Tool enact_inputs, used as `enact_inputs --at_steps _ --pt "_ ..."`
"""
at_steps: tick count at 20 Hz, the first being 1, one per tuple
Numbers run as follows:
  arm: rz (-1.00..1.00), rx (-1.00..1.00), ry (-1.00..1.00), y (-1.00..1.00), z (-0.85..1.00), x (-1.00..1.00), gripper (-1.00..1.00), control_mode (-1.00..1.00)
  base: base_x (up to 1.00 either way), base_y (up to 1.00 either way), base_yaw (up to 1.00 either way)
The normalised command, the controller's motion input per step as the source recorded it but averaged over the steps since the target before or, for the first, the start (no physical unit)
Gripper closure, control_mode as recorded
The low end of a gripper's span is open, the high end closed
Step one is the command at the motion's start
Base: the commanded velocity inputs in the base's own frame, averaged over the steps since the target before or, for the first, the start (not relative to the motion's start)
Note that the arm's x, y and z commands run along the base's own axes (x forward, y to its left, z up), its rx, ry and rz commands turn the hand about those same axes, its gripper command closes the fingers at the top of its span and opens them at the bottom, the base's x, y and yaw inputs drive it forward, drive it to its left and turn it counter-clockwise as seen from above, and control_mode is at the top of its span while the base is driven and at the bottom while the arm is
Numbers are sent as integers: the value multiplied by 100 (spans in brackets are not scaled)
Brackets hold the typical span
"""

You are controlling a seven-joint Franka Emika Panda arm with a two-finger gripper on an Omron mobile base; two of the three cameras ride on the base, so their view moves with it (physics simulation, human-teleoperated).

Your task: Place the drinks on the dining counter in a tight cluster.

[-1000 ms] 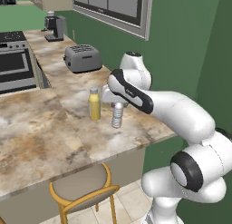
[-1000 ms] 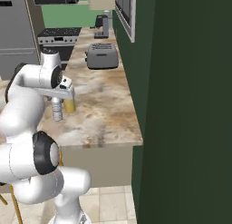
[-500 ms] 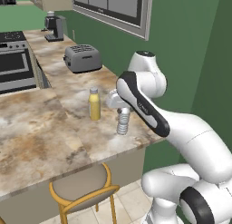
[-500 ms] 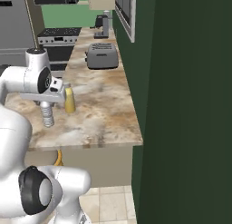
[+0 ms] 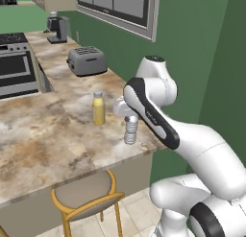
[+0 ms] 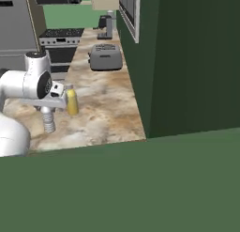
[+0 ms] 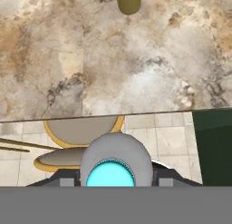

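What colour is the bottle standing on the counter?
Yellow bottle with a pale cap; the left base view shows it best.

You have two bottles in view: one yellow bottle [image 5: 99, 109] mid-frame and one clear bottle [image 5: 130, 131] just right of it. Upper left, you see one toaster [image 5: 87, 61], one coffee grinder [image 5: 57, 28], one stove [image 5: 15, 63]. Bottom, one stool [image 5: 86, 197].

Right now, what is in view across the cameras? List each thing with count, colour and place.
water bottle: one, clear and ribbed, held in the gripper over the counter's near edge
yellow bottle: one, yellow with pale cap, upright on the counter beside the held bottle
dining counter: one, tan-and-brown marbled stone
toaster: one, grey, further back on the counter
coffee grinder: one, dark, far end
stove: one, steel, left
stool: one, yellow frame, below the overhang
gripper: one, closed on the water bottle
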Motion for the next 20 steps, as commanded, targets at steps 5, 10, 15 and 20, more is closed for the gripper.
enact_inputs --at_steps 5,10,15,20 --pt "0 0 0 0 0 0 100 100 -100 0 0" --pt "0 0 0 0 0 0 100 100 -100 36 4" --pt "0 0 0 0 0 0 100 100 -86 100 -17" --pt "0 0 0 0 0 0 100 100 -78 100 -23"
